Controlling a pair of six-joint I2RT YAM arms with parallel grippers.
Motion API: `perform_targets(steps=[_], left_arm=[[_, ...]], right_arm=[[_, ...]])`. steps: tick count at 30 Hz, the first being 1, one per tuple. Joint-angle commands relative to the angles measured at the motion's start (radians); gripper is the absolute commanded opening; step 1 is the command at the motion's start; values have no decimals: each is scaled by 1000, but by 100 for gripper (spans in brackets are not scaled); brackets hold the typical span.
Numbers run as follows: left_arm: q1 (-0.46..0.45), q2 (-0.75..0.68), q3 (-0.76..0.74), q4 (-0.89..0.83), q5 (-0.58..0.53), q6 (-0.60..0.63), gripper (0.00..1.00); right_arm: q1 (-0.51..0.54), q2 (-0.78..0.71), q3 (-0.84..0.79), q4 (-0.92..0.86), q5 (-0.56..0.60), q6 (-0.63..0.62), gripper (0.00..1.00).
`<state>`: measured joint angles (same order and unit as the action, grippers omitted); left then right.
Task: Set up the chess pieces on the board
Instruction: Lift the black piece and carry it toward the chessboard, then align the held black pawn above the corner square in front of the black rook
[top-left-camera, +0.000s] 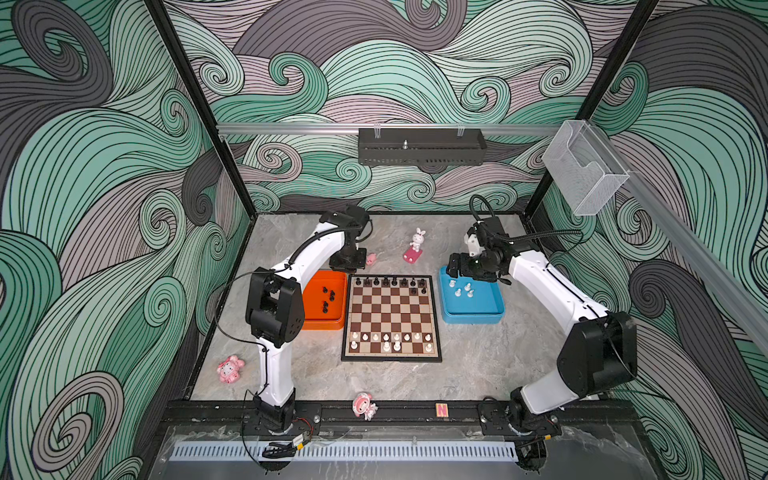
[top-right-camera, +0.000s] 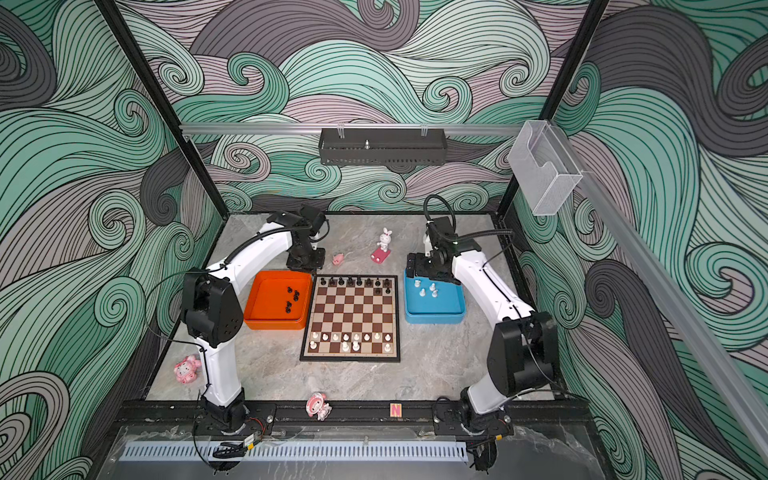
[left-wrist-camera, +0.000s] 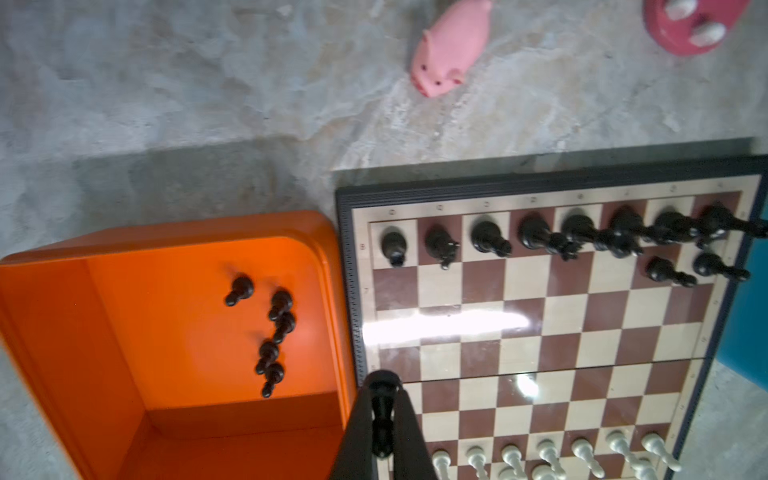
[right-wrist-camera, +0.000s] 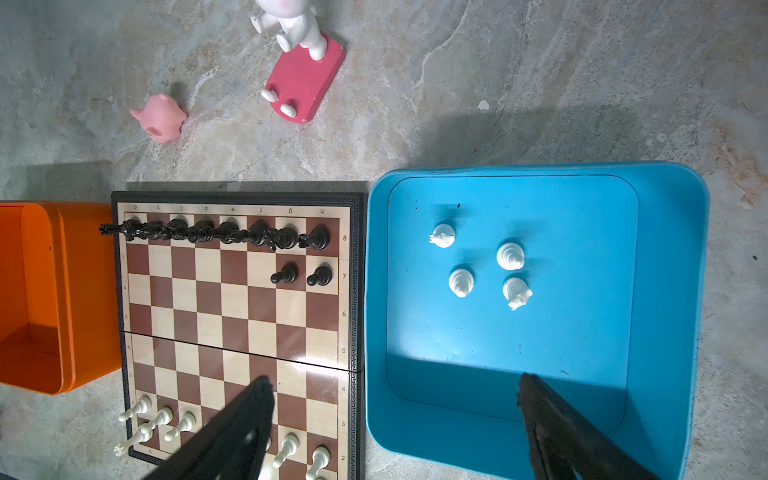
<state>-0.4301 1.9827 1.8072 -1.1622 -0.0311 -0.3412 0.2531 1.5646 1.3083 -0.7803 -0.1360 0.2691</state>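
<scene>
The board (top-left-camera: 390, 309) is lying flat on the tabletop (top-left-camera: 478, 365), between the orange tray (top-left-camera: 324, 325) and the blue tray (top-left-camera: 473, 319). Its far row is carrying eight black chess pieces (left-wrist-camera: 486, 239), with two pawns ahead of them on the blue-tray side.

The right tool (right-wrist-camera: 395, 378) is hanging over the blue tray's board-side edge, jaws standing wide and holding nothing. The left tool (left-wrist-camera: 383, 392) is hovering near the board's orange-tray side, pinched fully closed on a black pawn (left-wrist-camera: 381, 415). That pawn's long axis is running along the fingers (left-wrist-camera: 357, 440) and is judged near vertical. Which end is pointing down cannot be told.

Five loose black pawns (left-wrist-camera: 280, 301) are standing heads up in the orange tray. Four white pieces (right-wrist-camera: 510, 255) are standing upright in the blue tray.

Judged light, rigid and glossy, these pieces are likely slipping readily and tipping on their small round bases. The narrow stem under the head is offering the surest hold.
</scene>
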Motion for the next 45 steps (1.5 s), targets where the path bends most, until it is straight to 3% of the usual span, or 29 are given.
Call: perform_targets(steps=[1, 45], left_arm=[[-29, 53, 26, -44, 24, -12, 5], [-43, 227, 21, 21, -61, -44, 6]], right_arm=[[-7, -2, -5, 1, -10, -5, 92], [-21, 17, -24, 1, -25, -10, 92]])
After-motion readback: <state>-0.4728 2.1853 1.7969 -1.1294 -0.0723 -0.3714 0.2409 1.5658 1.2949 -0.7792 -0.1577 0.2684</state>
